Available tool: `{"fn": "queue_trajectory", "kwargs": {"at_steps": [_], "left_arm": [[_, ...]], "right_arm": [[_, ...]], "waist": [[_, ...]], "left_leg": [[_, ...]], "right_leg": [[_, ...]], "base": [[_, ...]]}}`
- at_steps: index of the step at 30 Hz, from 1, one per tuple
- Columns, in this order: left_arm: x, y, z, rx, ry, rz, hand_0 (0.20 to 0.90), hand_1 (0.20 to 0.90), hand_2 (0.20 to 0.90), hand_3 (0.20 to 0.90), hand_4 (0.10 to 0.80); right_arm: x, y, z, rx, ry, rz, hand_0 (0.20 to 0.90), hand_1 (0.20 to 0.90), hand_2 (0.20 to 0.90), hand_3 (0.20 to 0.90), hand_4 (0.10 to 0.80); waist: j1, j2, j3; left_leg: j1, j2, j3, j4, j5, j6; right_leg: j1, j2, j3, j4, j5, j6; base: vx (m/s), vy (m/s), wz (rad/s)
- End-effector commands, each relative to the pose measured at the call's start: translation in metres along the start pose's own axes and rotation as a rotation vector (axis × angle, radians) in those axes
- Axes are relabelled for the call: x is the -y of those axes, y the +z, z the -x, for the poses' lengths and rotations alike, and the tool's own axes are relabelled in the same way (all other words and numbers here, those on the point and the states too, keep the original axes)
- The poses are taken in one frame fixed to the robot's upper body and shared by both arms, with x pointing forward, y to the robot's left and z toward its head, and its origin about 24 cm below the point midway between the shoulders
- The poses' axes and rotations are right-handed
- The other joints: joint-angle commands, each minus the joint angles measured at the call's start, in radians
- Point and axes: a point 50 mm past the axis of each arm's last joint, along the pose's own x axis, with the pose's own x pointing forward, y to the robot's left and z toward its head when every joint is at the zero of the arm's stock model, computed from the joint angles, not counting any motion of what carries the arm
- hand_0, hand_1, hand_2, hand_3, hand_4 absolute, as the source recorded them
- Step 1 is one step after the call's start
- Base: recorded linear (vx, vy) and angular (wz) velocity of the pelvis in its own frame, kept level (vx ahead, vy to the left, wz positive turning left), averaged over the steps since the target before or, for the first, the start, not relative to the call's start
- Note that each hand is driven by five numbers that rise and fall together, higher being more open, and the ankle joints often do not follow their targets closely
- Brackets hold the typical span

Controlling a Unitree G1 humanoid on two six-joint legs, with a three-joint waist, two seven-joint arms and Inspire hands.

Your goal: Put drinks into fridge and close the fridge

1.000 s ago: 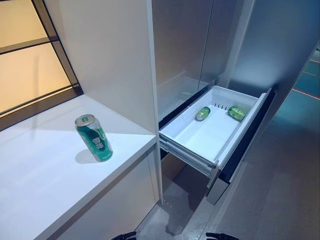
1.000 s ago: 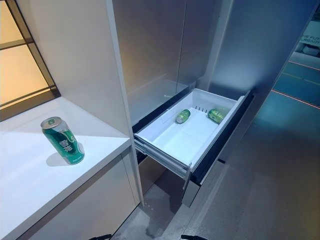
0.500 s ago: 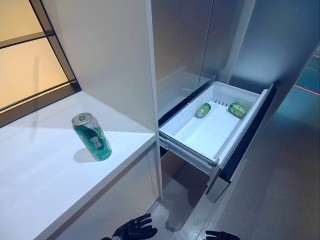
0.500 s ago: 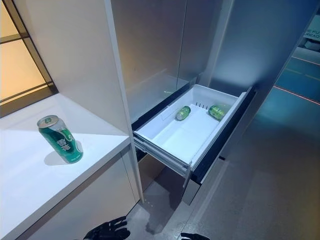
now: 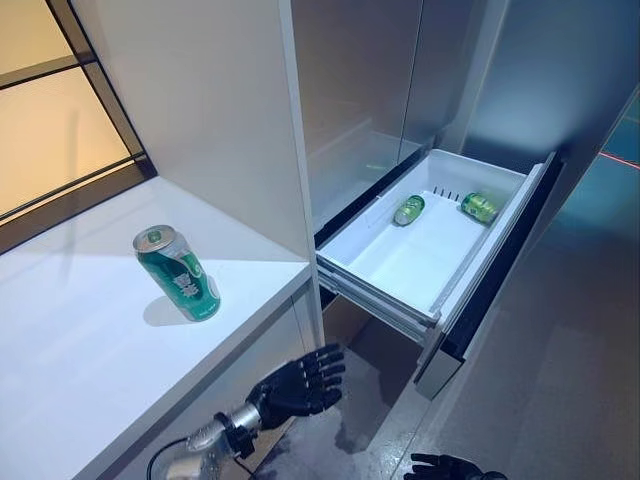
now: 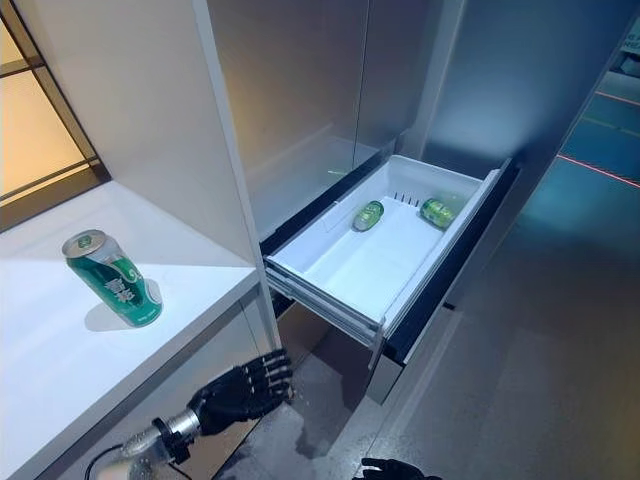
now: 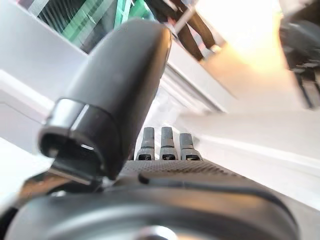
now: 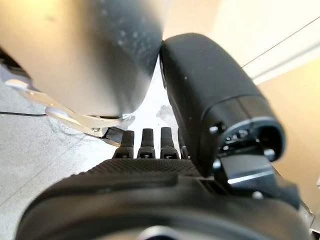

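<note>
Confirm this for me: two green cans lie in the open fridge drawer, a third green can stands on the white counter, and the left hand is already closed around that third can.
Not quite. The left hand is open, fingers spread, below the white counter, apart from the third can; the left eye view shows this. Two green cans do lie in the open fridge drawer.

- A green can [image 6: 111, 279] stands upright on the white counter [image 6: 60, 370], at nine o'clock.
- Two green cans [image 6: 368, 215] [image 6: 437, 212] lie in the open fridge drawer [image 6: 330, 285].
- The left hand [image 6: 235, 389], fingers spread, hangs at seven o'clock.
</note>
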Motion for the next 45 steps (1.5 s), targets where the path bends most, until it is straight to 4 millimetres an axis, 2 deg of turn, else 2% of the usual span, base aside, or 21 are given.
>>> {"fn": "queue_trajectory", "kwargs": {"at_steps": [1,2,5,10,14,15,21,30,36,45], "left_arm": [[0.022,0.082,-0.028,0.347,-0.259,-0.046,0.9,0.9,0.9,0.9,0.8],[0.03,0.098,-0.026,0.411,-0.306,-0.049,0.9,0.9,0.9,0.9,0.8],[0.042,0.125,-0.02,0.534,-0.369,-0.059,0.9,0.9,0.9,0.9,0.8],[0.052,0.155,-0.008,0.697,-0.349,-0.132,0.9,0.9,0.9,0.9,0.8],[0.055,0.181,0.003,0.823,-0.244,-0.264,0.9,0.9,0.9,0.9,0.8],[0.058,0.196,0.012,0.889,-0.167,-0.367,0.9,0.9,0.9,0.9,0.8],[0.079,0.237,0.034,1.067,0.007,-0.604,0.9,0.9,0.9,0.9,0.8],[0.088,0.258,0.051,1.18,0.204,-0.729,0.9,0.9,0.9,0.9,0.8],[0.083,0.259,0.058,1.209,0.339,-0.759,0.9,0.9,0.9,0.9,0.8],[0.064,0.256,0.068,1.194,0.552,-0.763,0.9,0.9,0.9,0.9,0.8]], "right_arm": [[0.008,-0.009,0.004,-0.058,0.016,0.046,0.9,0.9,0.9,0.9,0.8],[0.008,-0.013,0.005,-0.06,0.016,0.039,0.9,0.9,0.9,0.9,0.8],[0.004,-0.02,0.004,-0.065,0.02,0.031,0.9,0.9,0.9,0.9,0.8],[-0.003,-0.028,0.002,-0.073,0.026,0.025,0.9,0.9,0.9,0.9,0.8],[-0.009,-0.033,0.001,-0.082,0.028,0.023,0.9,0.9,0.9,0.9,0.8],[-0.012,-0.036,0.0,-0.086,0.027,0.022,0.9,0.9,0.9,0.9,0.8],[-0.022,-0.043,-0.002,-0.099,0.028,0.015,0.9,0.9,0.9,0.9,0.8],[-0.031,-0.041,-0.005,-0.101,0.038,0.027,0.9,0.9,0.9,0.9,0.8],[-0.03,-0.037,-0.006,-0.107,0.042,0.045,0.9,0.9,0.9,0.9,0.8],[-0.029,-0.034,-0.006,-0.11,0.042,0.056,0.9,0.9,0.9,0.9,0.8]], "waist": [[0.012,-0.008,-0.009],[0.015,-0.01,-0.011],[0.021,-0.012,-0.02],[0.026,-0.012,-0.032],[0.03,-0.013,-0.039],[0.032,-0.012,-0.043],[0.044,-0.016,-0.056],[0.059,-0.019,-0.065],[0.07,-0.018,-0.064],[0.086,-0.018,-0.065]], "left_leg": [[0.006,-0.029,0.011,0.018,-0.07,0.007],[0.007,-0.03,0.01,0.017,-0.072,0.009],[0.012,-0.03,0.005,0.014,-0.077,0.012],[0.016,-0.029,0.002,0.011,-0.082,0.015],[0.018,-0.029,-0.003,0.012,-0.084,0.016],[0.02,-0.03,-0.007,0.01,-0.084,0.017],[0.02,-0.031,-0.022,0.01,-0.086,0.019],[0.018,-0.031,-0.043,0.006,-0.084,0.018],[0.016,-0.031,-0.052,0.004,-0.08,0.015],[0.016,-0.031,-0.06,0.002,-0.074,0.01]], "right_leg": [[-0.03,0.027,0.025,0.068,-0.045,0.019],[-0.026,0.027,0.027,0.065,-0.046,0.019],[-0.021,0.031,0.033,0.06,-0.048,0.018],[-0.013,0.035,0.038,0.055,-0.053,0.018],[-0.007,0.035,0.037,0.051,-0.056,0.017],[-0.004,0.036,0.035,0.05,-0.058,0.017],[0.003,0.038,0.028,0.049,-0.066,0.013],[0.005,0.041,0.02,0.054,-0.076,0.008],[0.01,0.041,0.011,0.054,-0.078,0.005],[0.016,0.039,-0.004,0.053,-0.079,0.005]], "base": [[0.005,-0.027,-0.06],[0.007,-0.031,-0.06],[0.022,-0.033,-0.03],[0.019,-0.012,0.0],[0.0,0.0,0.0],[0.0,0.0,0.0],[0.006,-0.001,0.0],[0.002,-0.008,0.06],[0.001,0.001,0.01],[0.003,0.003,0.04]]}}
